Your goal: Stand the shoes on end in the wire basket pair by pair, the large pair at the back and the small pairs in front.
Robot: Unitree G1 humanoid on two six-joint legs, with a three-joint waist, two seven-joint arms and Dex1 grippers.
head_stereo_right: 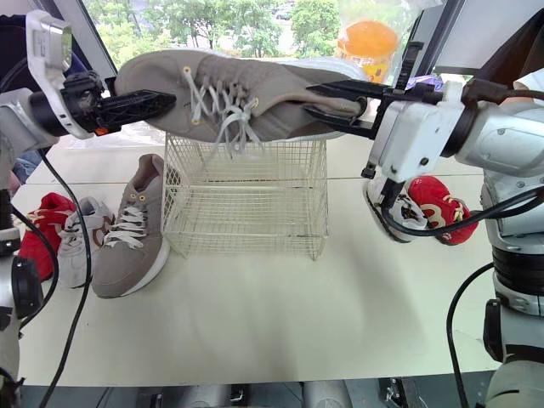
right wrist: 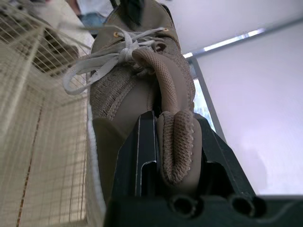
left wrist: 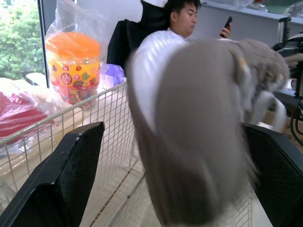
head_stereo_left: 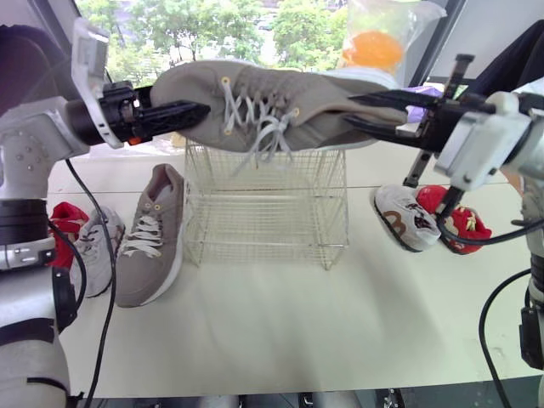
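Observation:
A large tan shoe (head_stereo_left: 280,102) hangs on its side, lengthwise, just above the wire basket (head_stereo_left: 263,212). My right gripper (head_stereo_left: 361,110) is shut on its heel collar, and the padded collar shows pinched between the fingers (right wrist: 142,151) in the right wrist view. At the toe end, my left gripper (head_stereo_left: 194,112) is open; its fingers (left wrist: 71,175) stand wide on either side of the toe (left wrist: 199,132). The matching tan shoe (head_stereo_left: 151,238) lies flat on the table left of the basket.
A small white shoe (head_stereo_left: 98,246) and a red shoe (head_stereo_left: 61,223) lie at the far left. Another small white shoe (head_stereo_left: 406,218) and a red one (head_stereo_left: 459,219) lie right of the basket. An orange-lidded jar (head_stereo_left: 374,47) stands behind. A person (left wrist: 182,19) sits beyond.

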